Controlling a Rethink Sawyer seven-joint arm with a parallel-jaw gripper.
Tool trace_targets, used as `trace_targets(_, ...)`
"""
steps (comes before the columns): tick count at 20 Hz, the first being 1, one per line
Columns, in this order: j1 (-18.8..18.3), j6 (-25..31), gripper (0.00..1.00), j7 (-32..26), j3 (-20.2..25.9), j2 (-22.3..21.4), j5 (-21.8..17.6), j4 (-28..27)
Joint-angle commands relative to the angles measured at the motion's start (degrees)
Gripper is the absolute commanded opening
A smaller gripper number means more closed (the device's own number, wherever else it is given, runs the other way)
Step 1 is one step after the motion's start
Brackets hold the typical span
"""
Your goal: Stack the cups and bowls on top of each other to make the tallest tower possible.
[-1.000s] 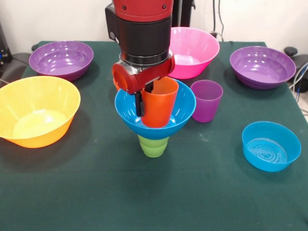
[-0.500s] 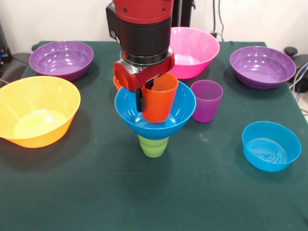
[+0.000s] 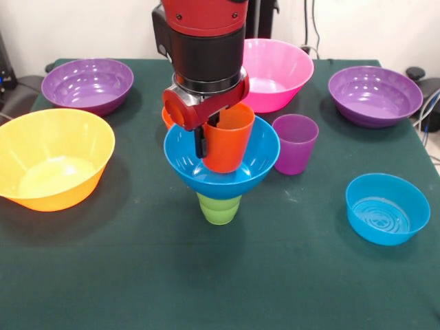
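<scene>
Three pieces stand stacked mid-counter: green cup (image 3: 219,208) on the counter (image 3: 137,275), medium blue bowl (image 3: 258,155) upon it, orange cup (image 3: 230,146) inside the bowl; the claw (image 3: 206,141) grasps the orange cup's rim; purple cup (image 3: 295,143) stands just right.

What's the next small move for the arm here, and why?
Probably lower the orange cup a little further, then release. The pincer grips its rim, and the cup hangs inside the medium blue bowl balanced on the green cup; whether its base touches the bowl floor cannot be told.
</scene>
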Motion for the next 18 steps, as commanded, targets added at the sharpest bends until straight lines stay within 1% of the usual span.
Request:
trace_targets(1,0.3,3.0,0.00,-10.9,2.2,0.5,-4.4,-1.0)
trace_targets(18,0.3,0.5,0.00,-11.1,2.6,0.2,-5.1,-1.0)
